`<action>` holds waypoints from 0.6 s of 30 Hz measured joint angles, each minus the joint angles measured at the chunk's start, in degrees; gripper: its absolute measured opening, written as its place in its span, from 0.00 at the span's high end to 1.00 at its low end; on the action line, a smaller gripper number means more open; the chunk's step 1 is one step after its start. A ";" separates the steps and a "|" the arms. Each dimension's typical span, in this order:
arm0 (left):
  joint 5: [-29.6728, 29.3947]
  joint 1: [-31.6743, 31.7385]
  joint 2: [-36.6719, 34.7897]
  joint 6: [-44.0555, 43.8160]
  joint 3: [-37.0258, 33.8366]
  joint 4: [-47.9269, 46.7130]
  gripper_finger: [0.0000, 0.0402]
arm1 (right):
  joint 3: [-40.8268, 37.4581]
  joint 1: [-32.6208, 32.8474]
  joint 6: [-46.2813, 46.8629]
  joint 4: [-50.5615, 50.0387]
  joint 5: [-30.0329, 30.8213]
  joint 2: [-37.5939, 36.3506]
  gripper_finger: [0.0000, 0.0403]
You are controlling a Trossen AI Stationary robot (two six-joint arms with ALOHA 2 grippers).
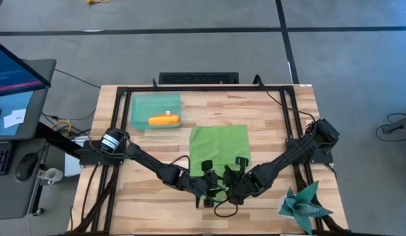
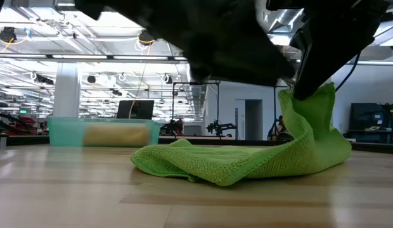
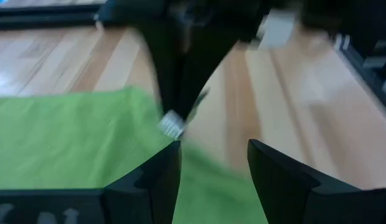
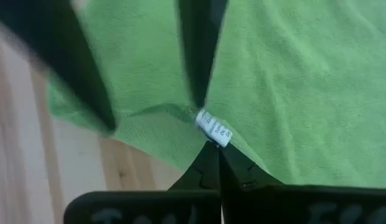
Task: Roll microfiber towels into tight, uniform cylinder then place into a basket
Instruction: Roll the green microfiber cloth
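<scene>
The right gripper (image 4: 213, 149) is pinched tight on one corner of the fuzzy lime green towel (image 1: 219, 147), right by its little white tag (image 4: 214, 129), and that corner is lifted off the wooden table (image 1: 275, 124). Just beside it, the left gripper (image 3: 211, 162) hangs with its fingers apart, holding nothing. Farther off, the see-through teal basket (image 1: 141, 108) holds a rolled orange towel (image 1: 164, 120).

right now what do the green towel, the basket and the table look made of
Green towel: soft napped cloth, likely microfiber; it drapes in folds where the right pincer pinches its corner by the white tag.
Basket: translucent teal plastic, apparently; the orange roll shows through its wall.
Table: light wood planks with visible grain, faint sheen.
</scene>
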 joint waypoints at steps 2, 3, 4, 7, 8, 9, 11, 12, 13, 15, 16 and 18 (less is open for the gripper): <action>-1.36 0.11 0.15 -1.57 0.16 -0.49 0.56 | 0.06 -0.23 -0.13 -0.57 0.02 -0.01 0.99; -1.50 0.25 0.15 -2.15 0.16 -0.32 0.56 | 0.18 -0.23 -0.13 -0.57 0.02 -0.01 0.99; -1.54 0.53 0.13 -2.84 0.16 -0.46 0.56 | 0.24 -0.18 -0.13 -0.53 0.02 0.01 0.98; -1.68 0.89 0.11 -4.97 0.02 -2.03 0.56 | 0.67 -0.12 -0.13 -1.29 0.02 0.02 0.98; -1.60 0.96 0.13 -5.20 -0.01 -2.01 0.56 | 1.14 -0.12 -0.13 -1.59 0.02 0.02 0.98; -1.54 0.94 0.13 -5.33 -0.01 -1.80 0.56 | 1.69 -0.10 -0.13 -2.10 0.04 0.02 0.98; -1.48 0.96 0.08 -6.20 0.03 -2.20 0.56 | 2.75 -0.10 -0.13 -2.48 0.06 -0.01 0.98; -1.48 0.96 0.08 -6.81 0.03 -2.82 0.56 | 3.34 -0.10 -0.13 -2.91 0.12 -0.01 0.99; -1.52 0.96 0.08 -7.08 0.00 -3.10 0.56 | 3.95 0.03 -0.13 -3.43 0.24 -0.01 0.99; -1.51 0.96 0.08 -7.15 -0.01 -2.85 0.56 | 4.83 0.21 -0.13 -3.72 0.51 -0.01 0.99; -1.49 0.96 0.08 -7.19 0.01 -2.78 0.56 | 5.17 0.24 -0.13 -4.26 0.73 -0.01 0.99; -1.49 0.96 0.08 -7.71 0.01 -3.42 0.56 | 5.91 0.55 -0.10 -5.55 1.06 -0.01 0.99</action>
